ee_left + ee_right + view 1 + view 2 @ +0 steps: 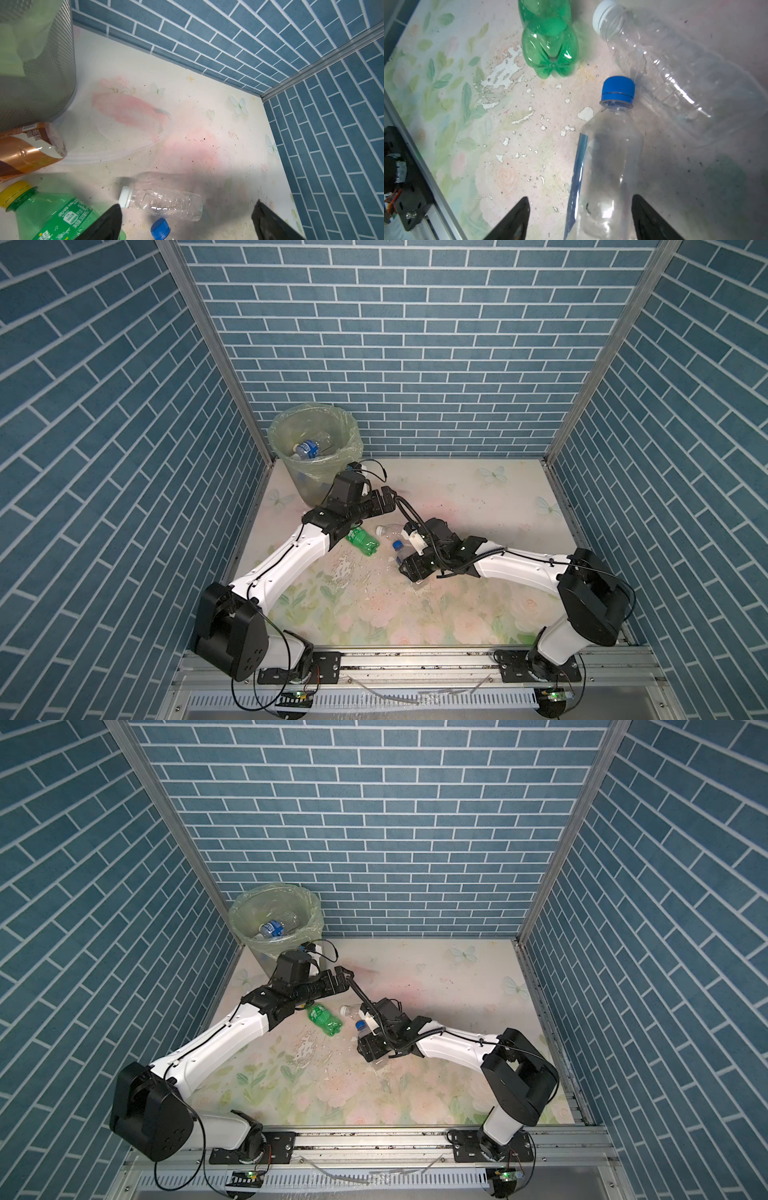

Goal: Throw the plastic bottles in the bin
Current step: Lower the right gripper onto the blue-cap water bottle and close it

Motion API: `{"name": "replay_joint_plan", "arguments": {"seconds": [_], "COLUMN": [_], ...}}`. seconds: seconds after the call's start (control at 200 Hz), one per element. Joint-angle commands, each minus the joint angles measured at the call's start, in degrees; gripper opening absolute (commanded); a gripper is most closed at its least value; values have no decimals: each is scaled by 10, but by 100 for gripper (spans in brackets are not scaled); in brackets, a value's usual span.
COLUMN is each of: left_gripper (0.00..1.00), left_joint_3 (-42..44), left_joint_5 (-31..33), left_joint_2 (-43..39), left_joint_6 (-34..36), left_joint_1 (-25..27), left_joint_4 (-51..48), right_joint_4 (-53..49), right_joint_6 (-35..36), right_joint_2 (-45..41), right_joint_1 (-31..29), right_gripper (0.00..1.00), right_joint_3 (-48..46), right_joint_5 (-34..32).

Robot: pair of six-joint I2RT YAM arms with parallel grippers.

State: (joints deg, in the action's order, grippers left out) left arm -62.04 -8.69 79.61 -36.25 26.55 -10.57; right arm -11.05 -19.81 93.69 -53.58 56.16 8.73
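Centrally on the table [478, 497], the blue-capped bottle [608, 166] lay between the fingers of the right gripper [580, 198], which stood partly open, with one finger clear of the bottle. The white-capped bottle [664, 72] and the green bottle [550, 41] lay just beside it. The left gripper [188, 204] hung wide open and empty near the bin [286, 423]. The bin stood in the back left corner and held a blue-labelled bottle [308, 448].
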Motion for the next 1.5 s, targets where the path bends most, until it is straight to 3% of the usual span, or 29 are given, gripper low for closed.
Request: {"name": "replay_joint_plan", "arguments": {"seconds": [0.0, 0.295, 0.545, 0.71, 1.495], "left_gripper": [99, 99, 99, 99, 99], "left_joint_3": [15, 25, 18, 15, -21], "left_joint_5": [5, 23, 21, 19, -67], "left_joint_2": [-11, -17, -3, 5, 82], "left_joint_6": [-6, -8, -14, -18, -79], "left_joint_1": [3, 2, -1, 0, 7], "left_joint_4": [4, -1, 3, 6, 78], "right_joint_4": [-7, -3, 6, 12, -22], "right_joint_6": [-23, -37, -47, -48, -19], "right_joint_2": [20, 42, 23, 3, -122], "right_joint_1": [-3, -3, 0, 11, 178], "right_gripper": [75, 69, 54, 50, 44], "right_joint_3": [-14, -26, -60, -89, -113], "right_joint_5": [-51, -67, -79, -83, -46]}}
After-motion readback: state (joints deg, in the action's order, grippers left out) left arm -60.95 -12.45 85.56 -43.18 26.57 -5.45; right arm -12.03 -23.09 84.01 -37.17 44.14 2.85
